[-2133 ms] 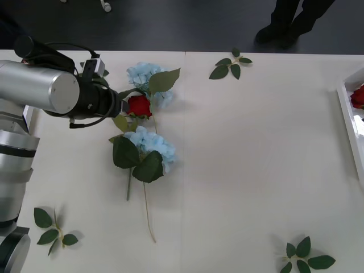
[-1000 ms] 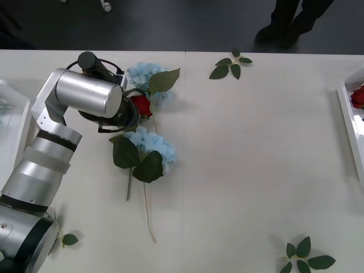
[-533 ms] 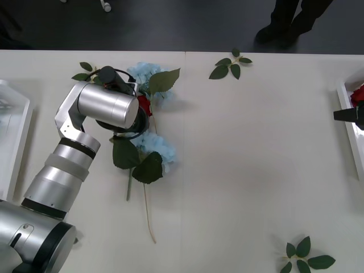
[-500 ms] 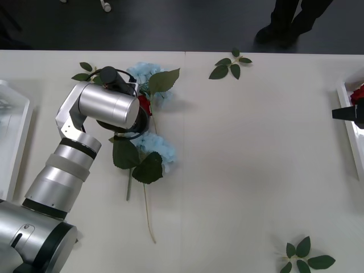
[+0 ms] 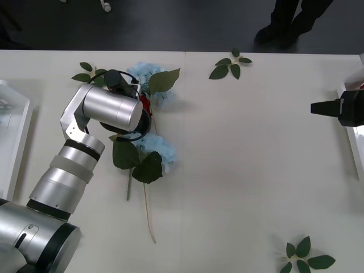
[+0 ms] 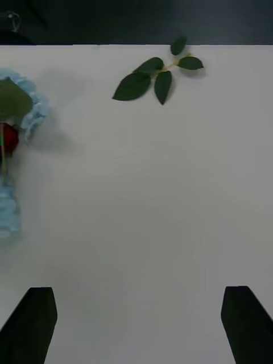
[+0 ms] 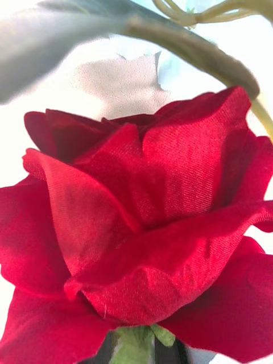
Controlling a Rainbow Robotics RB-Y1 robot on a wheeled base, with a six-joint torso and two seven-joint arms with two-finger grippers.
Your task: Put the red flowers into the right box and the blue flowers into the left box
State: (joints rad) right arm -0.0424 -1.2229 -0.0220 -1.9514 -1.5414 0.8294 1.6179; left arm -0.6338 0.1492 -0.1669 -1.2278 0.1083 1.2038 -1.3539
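We list one red rose [image 5: 145, 104] on the table [image 5: 244, 170], its bloom showing just beside the left arm's wrist, between two blue flowers: one cluster [image 5: 145, 74] toward the far edge, one [image 5: 159, 149] nearer us. A thin stem [image 5: 148, 213] runs from this group straight toward the near edge; we cannot tell which flower it belongs to. The left gripper [image 5: 139, 108] sits over the rose; in its wrist view the bloom [image 7: 148, 227] fills the frame, and the fingers are nearly together and still closing. The right gripper [image 6: 139, 324], fingers [image 6: 34, 321] spread wide, hovers over bare tabletop near the right box [image 5: 354, 145]. The left box [image 5: 14, 145] lies at the left edge. Open table spans the middle; leaf sprigs [image 5: 230, 64] lie at its margins.
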